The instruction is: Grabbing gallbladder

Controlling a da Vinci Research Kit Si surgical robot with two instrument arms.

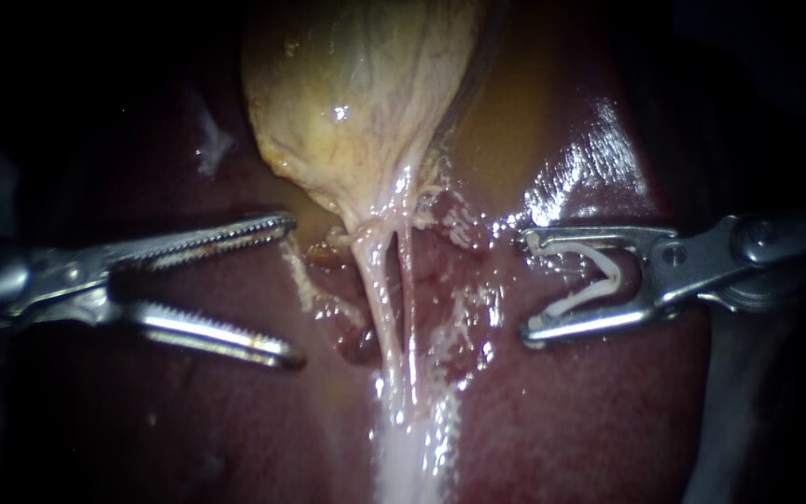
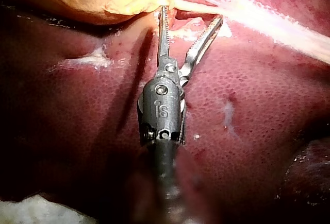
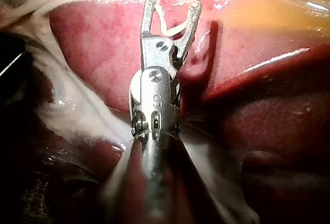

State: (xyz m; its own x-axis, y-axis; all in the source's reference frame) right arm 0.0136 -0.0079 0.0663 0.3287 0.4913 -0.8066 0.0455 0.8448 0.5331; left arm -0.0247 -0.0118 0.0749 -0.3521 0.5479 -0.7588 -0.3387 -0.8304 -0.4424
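Looking down at the bench, most of what I see is the dark red, glistening liver (image 1: 590, 411). The task's thing, the pale yellow, pear-shaped gallbladder (image 1: 356, 103), lies on it toward the liver's upper edge as the endoscope sees it. It narrows downward into thin whitish tubes (image 1: 389, 308) that run on across the liver's middle.

Nothing has hold of the gallbladder, so I judge the step to be the approach, with the grab itself not yet made. The long steel left instrument (image 1: 293, 291) has its toothed jaws spread wide and empty. They sit just beside the gallbladder's narrow end and the tubes. From its own wrist camera one jaw tip looks very close to the yellow edge, but I cannot tell whether it touches.

The steel right instrument (image 1: 525, 287) waits on the other side of the tubes, near them but apart. Its jaws stand wide, yet they carry a small white V-shaped clip (image 1: 582, 297) between them, one leg lying against each jaw.

To my eye the next move belongs to the left instrument. It should ease toward the gallbladder's tapering end, get a fold of the wall between the teeth and then close, keeping off the tubes, which lie right alongside and look easy to catch by mistake.

I can see no dish, tray or other container — the loaded jaws are the only thing holding anything.
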